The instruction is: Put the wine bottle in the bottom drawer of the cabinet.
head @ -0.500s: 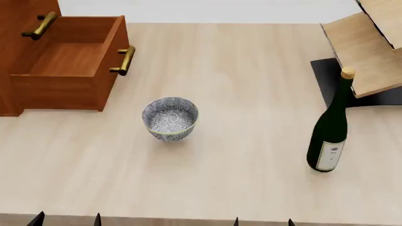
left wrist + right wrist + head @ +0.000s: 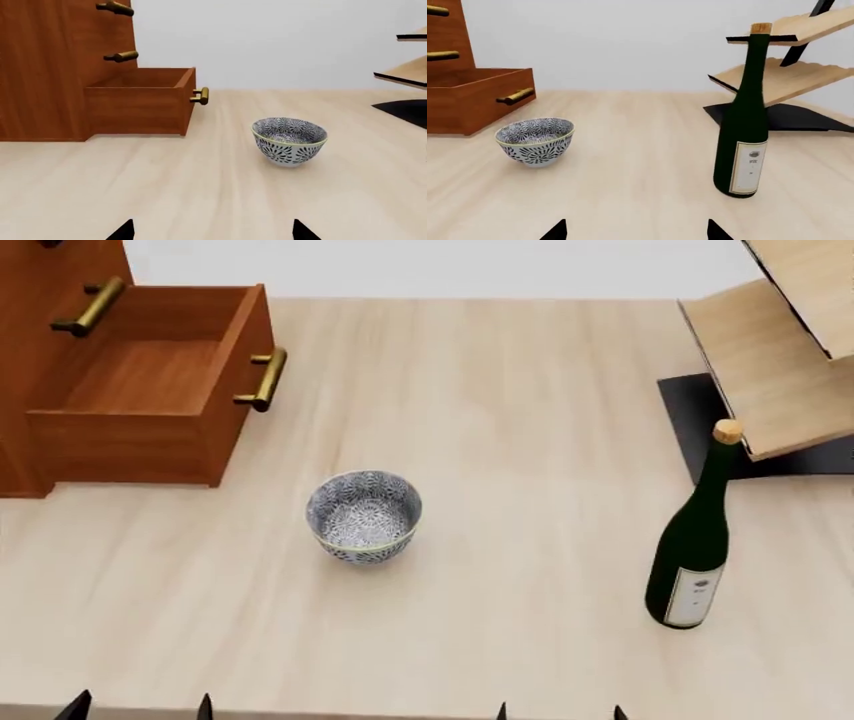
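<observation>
At the bottom edge of the head view, two pairs of dark fingertips are poking into the frame: the left gripper (image 2: 140, 706) at lower left and the right gripper (image 2: 559, 710) right of centre. Each pair is standing spread apart with bare table between the tips, so both jaws are standing wide and neither is gripping anything. The same spread tips are showing low in the left wrist view (image 2: 211, 232) and in the right wrist view (image 2: 636, 230).

Outward from the right gripper, the wine bottle (image 2: 694, 542) is standing upright on the pale wooden table (image 2: 534, 440) at the lower right of the head view, white label facing forward, tan top up. In the right wrist view the bottle (image 2: 744, 122) is filling the right-centre of the frame, well ahead of the tips and not touching them.

Behind the bottle, at upper right, the light-wood slanted rack (image 2: 787, 350) is sitting on its black base (image 2: 701, 410).

Near the frame's centre, a blue-and-white patterned bowl (image 2: 363, 517) is resting on the table, apart from the bottle.

At upper left, the cabinet (image 2: 40, 280) is standing with the bottom drawer (image 2: 147, 390) pulled out, its wood floor showing and its brass handle (image 2: 263, 380) facing right.
</observation>
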Robot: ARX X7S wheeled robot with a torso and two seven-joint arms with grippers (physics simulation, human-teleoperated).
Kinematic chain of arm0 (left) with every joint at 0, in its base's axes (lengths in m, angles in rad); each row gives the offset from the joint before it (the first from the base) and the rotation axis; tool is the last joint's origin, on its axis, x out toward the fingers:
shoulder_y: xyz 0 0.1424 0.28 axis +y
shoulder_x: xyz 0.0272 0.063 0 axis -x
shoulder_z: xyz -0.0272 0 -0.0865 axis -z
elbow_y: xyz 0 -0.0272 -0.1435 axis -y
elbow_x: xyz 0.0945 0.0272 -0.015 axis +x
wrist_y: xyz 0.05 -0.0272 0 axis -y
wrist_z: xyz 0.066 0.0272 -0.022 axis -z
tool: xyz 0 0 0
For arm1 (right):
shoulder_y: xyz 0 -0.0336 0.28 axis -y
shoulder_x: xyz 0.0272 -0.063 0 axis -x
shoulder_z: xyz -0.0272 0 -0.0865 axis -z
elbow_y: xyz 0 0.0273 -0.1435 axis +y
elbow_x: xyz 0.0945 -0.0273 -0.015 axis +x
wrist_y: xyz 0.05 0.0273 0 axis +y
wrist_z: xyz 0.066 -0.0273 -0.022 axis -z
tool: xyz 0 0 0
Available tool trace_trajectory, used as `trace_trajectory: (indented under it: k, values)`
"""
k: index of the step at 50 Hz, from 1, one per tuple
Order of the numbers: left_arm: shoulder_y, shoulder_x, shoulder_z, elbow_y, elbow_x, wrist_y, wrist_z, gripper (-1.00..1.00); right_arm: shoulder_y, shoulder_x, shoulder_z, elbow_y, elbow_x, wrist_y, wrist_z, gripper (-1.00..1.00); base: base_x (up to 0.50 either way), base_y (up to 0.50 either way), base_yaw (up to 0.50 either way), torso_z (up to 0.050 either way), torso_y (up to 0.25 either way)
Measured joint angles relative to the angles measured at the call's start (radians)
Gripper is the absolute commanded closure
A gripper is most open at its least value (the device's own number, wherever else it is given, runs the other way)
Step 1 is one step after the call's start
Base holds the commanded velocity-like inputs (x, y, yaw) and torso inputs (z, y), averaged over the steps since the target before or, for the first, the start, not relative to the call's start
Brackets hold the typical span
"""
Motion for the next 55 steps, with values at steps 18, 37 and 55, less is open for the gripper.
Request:
trace_trajectory:
  k: [18,37,55]
  values:
    - [-0.002,-0.025,0.034,-0.016,-0.021,0.015,-0.033,-1.00,-0.005,0.029,-0.033,0.005,0.016,-0.027,0.034,-1.00,0.00,0.00,0.00,0.050,0.000]
    - [-0.010,-0.048,0.064,-0.034,-0.039,0.039,-0.053,-1.00,0.003,0.051,-0.060,0.022,0.026,-0.045,0.064,-1.00,0.00,0.00,0.00,0.045,0.000]
    - [-0.015,-0.064,0.087,-0.046,-0.057,0.052,-0.070,-1.00,0.003,0.070,-0.085,0.023,0.029,-0.057,0.088,-1.00,0.00,0.34,0.00,0.000,0.000]
